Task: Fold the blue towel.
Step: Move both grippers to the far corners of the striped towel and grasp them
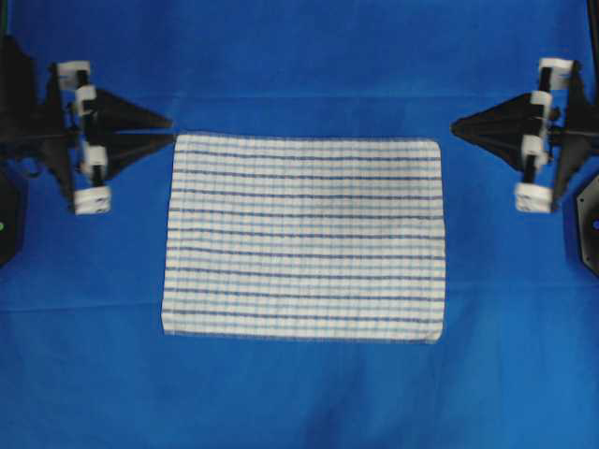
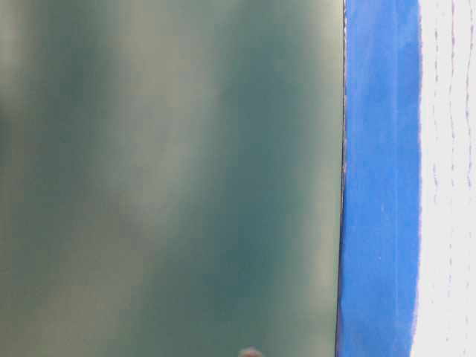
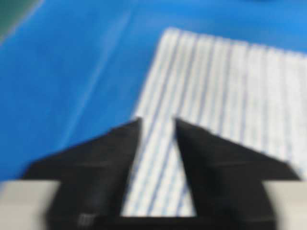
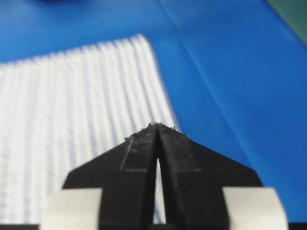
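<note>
Overhead view shows the blue-striped white towel lying flat on the blue sheet. Left gripper jaws are spread apart and empty; right gripper jaws are pressed together, holding nothing.

The towel lies flat on the table, between the two tools. The left tool sits just beside the towel's far left corner, tips pointing at it. The right tool sits near the far right corner, a little apart from the edge.
</note>
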Controlling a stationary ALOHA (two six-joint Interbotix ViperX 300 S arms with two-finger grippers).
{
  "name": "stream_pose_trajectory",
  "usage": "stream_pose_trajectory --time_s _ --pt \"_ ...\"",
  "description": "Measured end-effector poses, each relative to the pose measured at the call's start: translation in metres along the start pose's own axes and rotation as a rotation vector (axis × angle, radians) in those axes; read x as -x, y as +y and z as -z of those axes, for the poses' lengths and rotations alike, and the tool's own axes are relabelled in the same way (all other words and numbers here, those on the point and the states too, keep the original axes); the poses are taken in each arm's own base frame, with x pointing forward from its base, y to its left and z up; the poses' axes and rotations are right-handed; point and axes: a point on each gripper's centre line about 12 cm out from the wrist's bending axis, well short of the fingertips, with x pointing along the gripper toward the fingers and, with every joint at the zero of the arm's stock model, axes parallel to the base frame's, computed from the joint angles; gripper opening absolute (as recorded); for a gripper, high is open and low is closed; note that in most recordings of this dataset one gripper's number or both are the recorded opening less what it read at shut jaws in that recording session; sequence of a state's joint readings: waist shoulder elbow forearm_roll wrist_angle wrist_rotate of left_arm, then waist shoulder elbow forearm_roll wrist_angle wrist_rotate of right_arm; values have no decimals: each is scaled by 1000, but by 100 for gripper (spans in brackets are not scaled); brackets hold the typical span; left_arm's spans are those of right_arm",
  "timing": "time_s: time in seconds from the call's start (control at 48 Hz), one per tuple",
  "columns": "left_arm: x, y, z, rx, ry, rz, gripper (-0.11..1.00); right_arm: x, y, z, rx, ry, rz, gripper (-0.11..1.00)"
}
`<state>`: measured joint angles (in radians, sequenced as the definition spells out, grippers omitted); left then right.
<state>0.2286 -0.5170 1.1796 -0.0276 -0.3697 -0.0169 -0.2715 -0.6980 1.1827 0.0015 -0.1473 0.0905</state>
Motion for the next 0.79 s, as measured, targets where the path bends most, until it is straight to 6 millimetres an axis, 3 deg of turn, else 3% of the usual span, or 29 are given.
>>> stream_pose_trajectory --time_s 0.125,0.188,0.459,0.792 --pt "-16 11 18 12 86 -40 78 -18 -9 24 -11 124 37 56" --pt "-22 16 26 19 125 -59 89 -27 -13 36 -17 186 54 65" --pt "-38 37 63 47 268 -126 88 -55 -31 70 -48 359 116 60" --pt "-54 40 93 48 347 -134 87 -76 -41 97 -64 482 144 59"
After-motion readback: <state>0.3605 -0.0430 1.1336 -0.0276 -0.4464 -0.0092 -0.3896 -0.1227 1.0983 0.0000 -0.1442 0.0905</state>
